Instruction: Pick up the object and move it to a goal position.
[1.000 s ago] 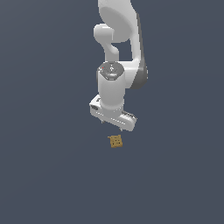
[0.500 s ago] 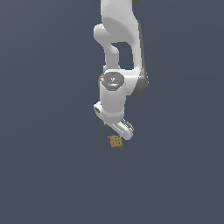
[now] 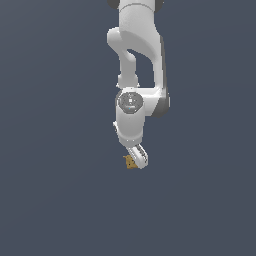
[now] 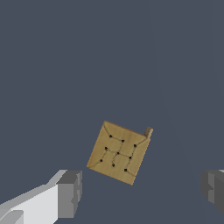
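Pincer [image 4: 140,192] spread wide, grey fingertips [image 4: 70,192] well apart with nothing between them. The tan-brown block [image 4: 118,152], dark dots on its face, lies flat just off them, near frame centre. In the exterior view, pincer [image 3: 138,160] overlaps the block [image 3: 130,162], lower centre.

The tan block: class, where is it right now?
In the exterior view, the tan block sits low at centre, against the gripper; in the wrist view, between its open fingers.

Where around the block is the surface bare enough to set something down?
Bare grey surface lies all around the block, to both sides of the exterior view and in front. The only crowded spot is at the block itself, where the open claw straddles it, fingers apart from it.
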Controlling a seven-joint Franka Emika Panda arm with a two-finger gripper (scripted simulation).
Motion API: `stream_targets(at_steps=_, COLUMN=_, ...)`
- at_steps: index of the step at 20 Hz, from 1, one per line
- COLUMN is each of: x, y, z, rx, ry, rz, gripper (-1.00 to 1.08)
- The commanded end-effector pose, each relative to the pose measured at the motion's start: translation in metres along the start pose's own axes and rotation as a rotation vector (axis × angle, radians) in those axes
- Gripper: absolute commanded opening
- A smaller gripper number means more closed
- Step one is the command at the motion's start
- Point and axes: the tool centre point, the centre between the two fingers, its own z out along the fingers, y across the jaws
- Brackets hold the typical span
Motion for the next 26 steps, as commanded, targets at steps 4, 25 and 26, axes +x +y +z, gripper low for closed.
stream_targets(at_steps=4, x=0.0, y=-0.004, z=0.014, rx=-0.002, ry=0.003, rz=0.155, gripper=1.0)
stream_targets(at_steps=25, x=-0.001, y=-0.009, z=0.035, rx=-0.004, ry=0.012, rz=0.36, gripper=1.0)
stream_targets(at_steps=26, x=0.0, y=-0.008, z=0.038, rx=-0.004, ry=0.012, rz=0.361, gripper=1.0)
